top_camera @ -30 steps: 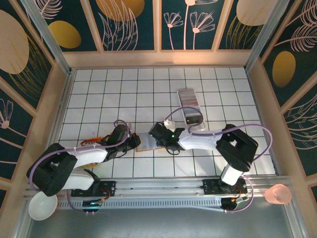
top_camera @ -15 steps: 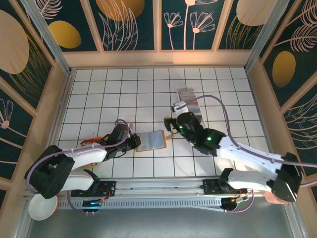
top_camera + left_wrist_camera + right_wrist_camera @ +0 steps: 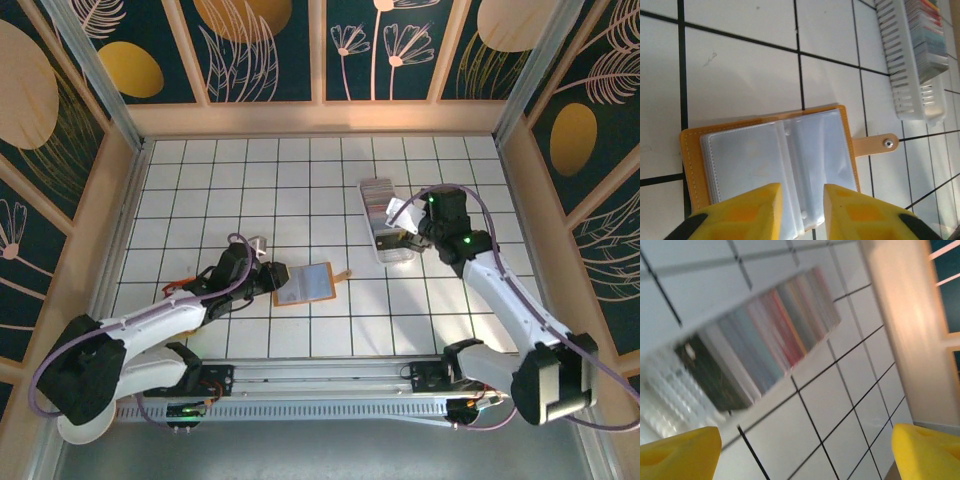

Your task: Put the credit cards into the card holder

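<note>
The card holder point(image 3: 305, 283) lies open and flat on the tiled table, tan-edged with clear sleeves point(image 3: 775, 150) and its clasp tab point(image 3: 880, 144) pointing right. My left gripper point(image 3: 268, 272) hovers at its left edge. In the left wrist view the left gripper point(image 3: 801, 189) is open a little, with nothing between the yellow fingers. The credit cards point(image 3: 381, 196) stand on edge in a row inside a long clear tray point(image 3: 392, 248). My right gripper point(image 3: 405, 225) is beside the tray's near end. In the right wrist view this gripper point(image 3: 805, 452) is wide open and empty, the cards point(image 3: 775, 335) blurred ahead.
Wooden walls point(image 3: 125, 200) close in the table on three sides. A white bowl point(image 3: 85, 420) sits off the near left corner and a pink cup point(image 3: 560, 392) off the near right. The tray point(image 3: 905, 75) lies to the right of the holder.
My right arm left the card holder, swung right to the tray and opened wide. My left gripper let go of the holder's left edge and opened slightly.
</note>
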Available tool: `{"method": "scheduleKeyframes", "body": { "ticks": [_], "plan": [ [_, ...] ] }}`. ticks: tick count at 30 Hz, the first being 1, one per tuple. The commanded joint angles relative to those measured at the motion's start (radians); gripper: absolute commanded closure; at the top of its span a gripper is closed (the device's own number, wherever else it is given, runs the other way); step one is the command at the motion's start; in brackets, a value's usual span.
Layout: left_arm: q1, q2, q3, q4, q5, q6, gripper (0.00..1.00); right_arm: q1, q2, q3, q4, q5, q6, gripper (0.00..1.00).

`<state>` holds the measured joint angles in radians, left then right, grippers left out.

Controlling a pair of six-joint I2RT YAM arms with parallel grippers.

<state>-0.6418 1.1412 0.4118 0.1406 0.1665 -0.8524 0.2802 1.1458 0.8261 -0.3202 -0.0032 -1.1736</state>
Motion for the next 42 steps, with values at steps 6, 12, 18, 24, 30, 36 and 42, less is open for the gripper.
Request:
{"method": "scheduleKeyframes", "body": {
  "ticks": [6,12,18,24,30,36,42],
  "plan": [
    [-0.005,-0.089,-0.067,-0.047,-0.002,0.016,0.63,-0.014,0.143,0.012,0.034,-0.072,-0.305,0.11],
    [-0.006,-0.11,-0.095,-0.052,0.014,0.007,0.61,-0.009,0.231,-0.027,0.143,-0.099,-0.332,0.13],
    [-0.006,-0.114,-0.097,-0.06,0.007,-0.003,0.6,0.015,0.318,-0.018,0.219,-0.113,-0.339,0.15],
    [-0.006,-0.112,-0.092,-0.067,-0.006,-0.009,0.61,0.034,0.408,0.022,0.221,-0.121,-0.365,0.19],
    [-0.006,-0.094,-0.086,-0.068,-0.007,-0.011,0.62,0.04,0.416,0.032,0.232,-0.117,-0.384,0.28],
    [-0.007,-0.083,-0.084,-0.061,-0.005,-0.008,0.63,0.037,0.381,0.035,0.226,-0.106,-0.408,0.44],
    [-0.006,-0.077,-0.09,-0.055,-0.004,-0.007,0.65,0.036,0.385,0.06,0.2,-0.098,-0.409,0.58]
  ]
}}
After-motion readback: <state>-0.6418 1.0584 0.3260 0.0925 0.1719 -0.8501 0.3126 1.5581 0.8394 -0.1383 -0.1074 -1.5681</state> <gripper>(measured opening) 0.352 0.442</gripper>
